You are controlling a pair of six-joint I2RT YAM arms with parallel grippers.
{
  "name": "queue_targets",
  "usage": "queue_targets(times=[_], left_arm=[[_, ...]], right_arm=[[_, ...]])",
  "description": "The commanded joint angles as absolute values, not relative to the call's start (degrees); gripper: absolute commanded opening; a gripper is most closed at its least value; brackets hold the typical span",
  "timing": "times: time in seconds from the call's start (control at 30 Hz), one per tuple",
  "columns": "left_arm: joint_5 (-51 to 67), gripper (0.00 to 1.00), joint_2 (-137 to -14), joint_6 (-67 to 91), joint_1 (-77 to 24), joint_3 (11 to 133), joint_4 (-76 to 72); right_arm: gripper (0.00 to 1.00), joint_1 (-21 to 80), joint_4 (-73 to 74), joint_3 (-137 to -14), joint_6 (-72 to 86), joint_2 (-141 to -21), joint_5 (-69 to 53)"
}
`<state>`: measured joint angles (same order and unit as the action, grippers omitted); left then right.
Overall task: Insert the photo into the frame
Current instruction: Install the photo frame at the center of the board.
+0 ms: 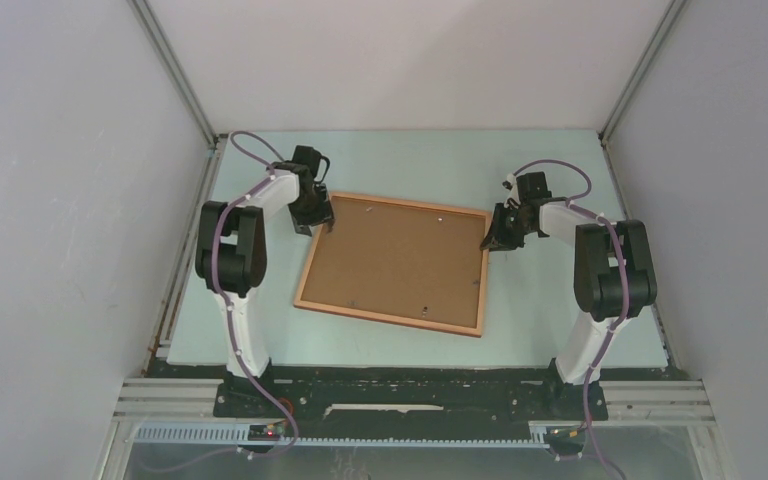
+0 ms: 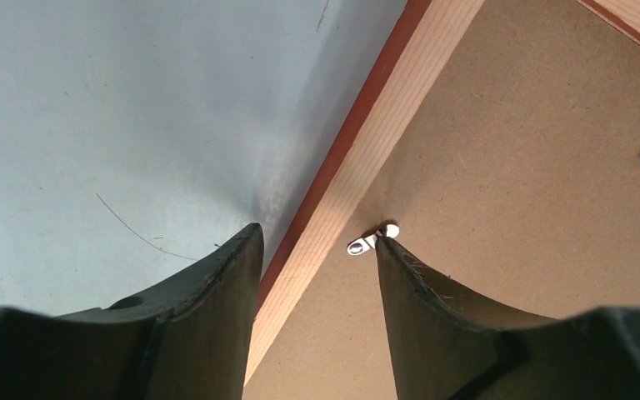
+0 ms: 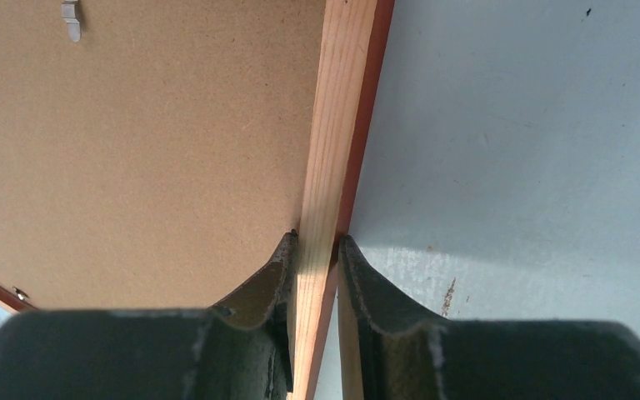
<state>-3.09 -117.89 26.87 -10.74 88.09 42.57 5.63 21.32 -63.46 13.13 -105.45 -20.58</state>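
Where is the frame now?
In the top view the frame lies back up at the table centre, left hand at its far-left corner, right hand pinching its right rim.

No lettering, label, brand mark or number can be read on the frame [image 1: 390, 318], its brown backing board [image 1: 395, 260] or the table [image 1: 440, 160].

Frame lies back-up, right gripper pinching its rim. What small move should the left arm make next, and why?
Probably push the metal tab with the left gripper: one fingertip sits at it, jaws open astride the frame rim, right gripper clamping it.
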Motion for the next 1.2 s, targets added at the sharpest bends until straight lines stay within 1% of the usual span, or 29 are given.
queue_targets(times=[0.0, 0.4, 0.5, 0.67, 0.87, 1.0, 1.1, 1.17], left_arm=[[-4.42, 0.61, -119.02, 25.72, -11.16, 91.02, 43.59], [-4.73, 0.70, -118.98, 25.31, -11.42, 90.68, 44.43], [-5.70, 0.70, -120.05, 25.42, -11.43, 91.73, 45.16], [-7.42, 0.61, -122.16, 26.68, -11.01, 94.92, 47.42], [-8.65, 0.52, -122.07, 27.67, -10.48, 94.83, 47.22], [-9.16, 0.42, -122.53, 29.55, -10.27, 95.35, 47.05], [-9.16, 0.38, -122.77, 31.20, -10.06, 95.41, 46.74], [-9.01, 0.32, -122.51, 32.76, -9.73, 94.69, 45.84]], right_arm=[[0.13, 6.03, 20.48, -63.33, 12.39, -105.91, -24.17], [0.12, 6.01, 20.46, -63.42, 12.39, -105.91, -24.17], [0.12, 5.98, 20.39, -63.37, 12.39, -105.91, -24.15], [0.12, 5.97, 20.48, -63.37, 12.38, -105.90, -24.26], [0.11, 5.98, 20.36, -63.37, 12.39, -105.91, -24.34], [0.11, 5.89, 20.30, -63.29, 12.39, -105.91, -24.43], [0.10, 5.89, 20.31, -63.20, 12.39, -105.91, -24.52], [0.10, 5.80, 20.30, -63.23, 12.38, -105.92, -24.58]])
